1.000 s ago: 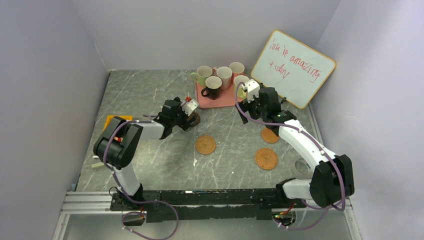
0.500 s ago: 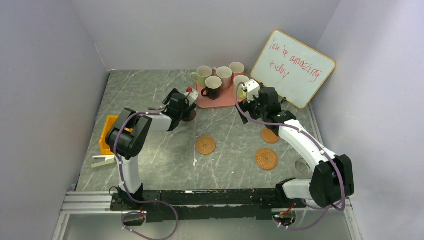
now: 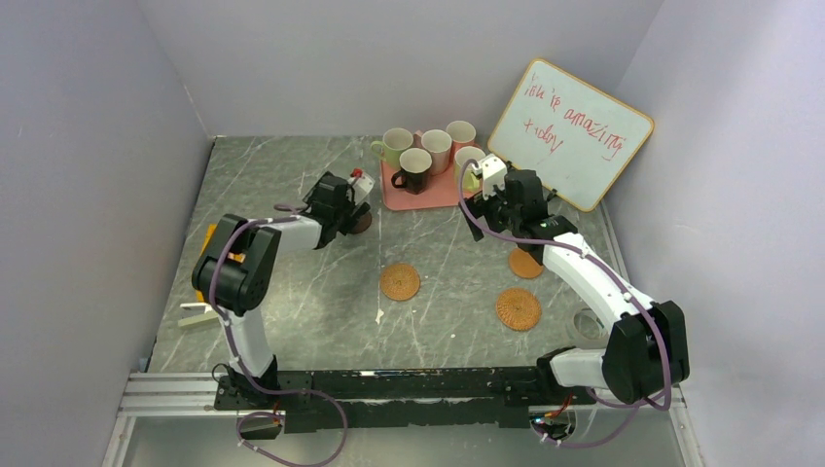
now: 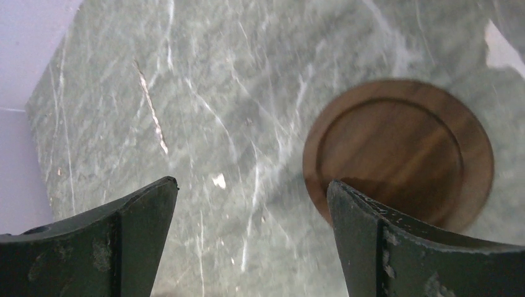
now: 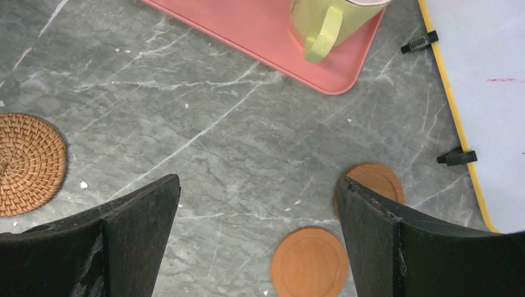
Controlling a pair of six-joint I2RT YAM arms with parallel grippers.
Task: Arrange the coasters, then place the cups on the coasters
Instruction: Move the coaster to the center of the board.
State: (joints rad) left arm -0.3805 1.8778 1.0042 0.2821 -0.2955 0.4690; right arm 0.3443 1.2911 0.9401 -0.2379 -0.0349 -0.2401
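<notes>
My left gripper [image 3: 352, 212] [image 4: 251, 185] hangs open low over the table, nothing between its fingers. The dark brown coaster [image 4: 399, 151] [image 3: 363, 225] lies flat just right of it, its near edge under the right fingertip [image 4: 371, 216]. My right gripper [image 3: 479, 212] [image 5: 260, 179] is open and empty in front of the pink tray [image 5: 260, 31] [image 3: 443, 195]. Several cups stand on the tray; a pale green cup [image 5: 328, 18] is nearest to it, a dark brown cup [image 3: 413, 167] further left. Two woven coasters [image 3: 400, 282] [image 3: 518, 309] and two smooth orange coasters [image 5: 309, 260] [image 5: 371, 179] lie on the table.
A whiteboard [image 3: 569, 131] leans against the back right wall, its yellow edge [image 5: 452, 105] close to the right gripper. An orange object [image 3: 206, 243] and a white clip [image 3: 195, 313] lie at the left edge. A clear tape ring [image 3: 587, 324] sits near the right arm.
My left gripper has moved back and to the left, still open. The right arm has not moved.
</notes>
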